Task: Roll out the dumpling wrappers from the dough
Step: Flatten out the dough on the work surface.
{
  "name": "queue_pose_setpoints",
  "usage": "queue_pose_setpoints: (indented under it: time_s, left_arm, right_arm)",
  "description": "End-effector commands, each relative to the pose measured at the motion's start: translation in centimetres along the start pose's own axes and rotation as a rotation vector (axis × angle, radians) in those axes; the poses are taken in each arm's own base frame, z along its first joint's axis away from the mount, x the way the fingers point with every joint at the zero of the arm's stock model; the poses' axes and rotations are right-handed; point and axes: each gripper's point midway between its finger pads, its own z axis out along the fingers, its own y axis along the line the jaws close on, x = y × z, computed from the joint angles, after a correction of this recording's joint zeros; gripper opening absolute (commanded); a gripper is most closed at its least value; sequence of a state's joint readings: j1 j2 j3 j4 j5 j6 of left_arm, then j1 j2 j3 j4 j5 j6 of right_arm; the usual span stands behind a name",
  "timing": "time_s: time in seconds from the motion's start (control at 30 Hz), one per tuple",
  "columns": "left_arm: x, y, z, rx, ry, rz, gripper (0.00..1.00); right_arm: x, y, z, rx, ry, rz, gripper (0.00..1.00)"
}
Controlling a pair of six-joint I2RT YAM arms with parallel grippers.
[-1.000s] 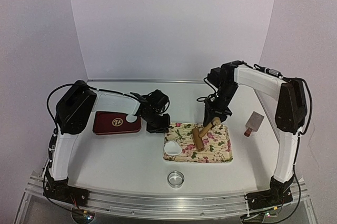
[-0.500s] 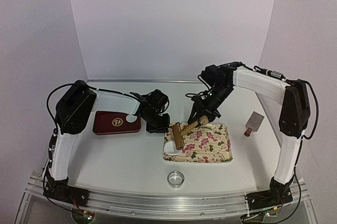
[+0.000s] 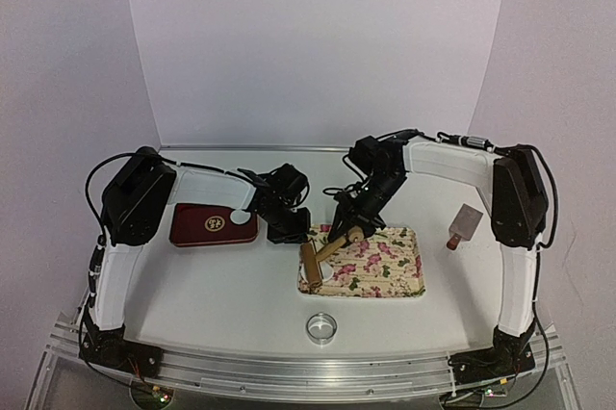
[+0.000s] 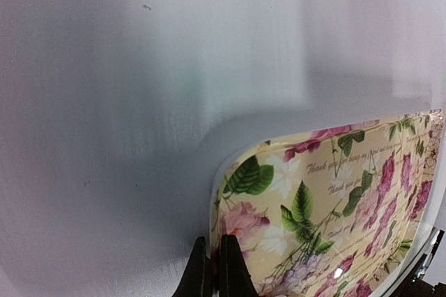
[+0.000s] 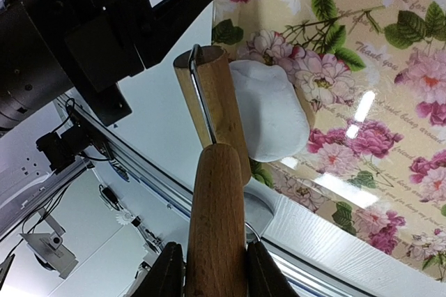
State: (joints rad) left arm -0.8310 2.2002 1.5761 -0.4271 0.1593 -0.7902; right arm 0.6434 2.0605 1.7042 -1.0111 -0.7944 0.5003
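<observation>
With the left tool [image 4: 212,249] pinching the tray [image 4: 334,192], the right tool [image 5: 214,269], clamping the roller [image 5: 211,105], is risking overrunning the rim-side dough [image 5: 270,110].

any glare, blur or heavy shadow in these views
Right wrist: glare streaks on the floral tray beside the dough, roller sharp. Left wrist: the table is blurry, with a broad shadow beside the tray corner. Top external: evenly lit, only faint shadows on the table.

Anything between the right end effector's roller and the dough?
Nothing visible. The roller in the right end effector sits at the edge of the dough on the tray; the left end effector grips the tray rim, aside.
</observation>
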Motion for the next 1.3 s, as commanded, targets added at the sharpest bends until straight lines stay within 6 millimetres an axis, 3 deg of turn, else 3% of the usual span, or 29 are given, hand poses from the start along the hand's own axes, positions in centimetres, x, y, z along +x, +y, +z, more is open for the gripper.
queue_pose_setpoints:
  time_s: [0.0, 0.33, 0.6, 0.7, 0.83, 1.0, 1.1, 1.27]
  left_arm:
    - [0.0, -0.7, -0.4, 0.016, 0.002, -0.008, 0.00]
    - [0.4, 0.3, -0.8, -0.009, -0.006, -0.006, 0.00]
    - [0.8, 1.7, -0.6, -0.057, -0.011, 0.020, 0.00]
    - [0.8, 1.8, -0.5, -0.064, -0.009, 0.031, 0.00]
    - [0.6, 1.1, -0.5, -0.040, -0.007, 0.039, 0.00]
    - [0.3, 0.6, -0.5, -0.028, -0.011, 0.037, 0.00]
    - [0.1, 0.5, -0.4, -0.026, -0.010, 0.035, 0.00]
    - [0.1, 0.4, -0.3, -0.024, -0.006, 0.035, 0.00]
  right_arm:
    - [-0.4, 0.0, 1.0, -0.010, 0.007, 0.004, 0.00]
    - [-0.1, -4.7, 1.8, 0.151, -0.021, 0.100, 0.00]
    - [-0.3, -5.8, 0.8, 0.139, -0.035, 0.130, 0.00]
    - [-0.6, -4.6, 0.0, 0.089, -0.040, 0.108, 0.00]
    - [-0.7, -0.3, -2.2, -0.042, -0.055, 0.049, 0.00]
    - [0.5, 2.7, -5.4, -0.112, -0.102, 0.023, 0.00]
    - [1.3, 2.3, -6.1, -0.090, -0.132, 0.038, 0.00]
    - [2.1, -0.5, -4.8, -0.019, -0.118, 0.094, 0.00]
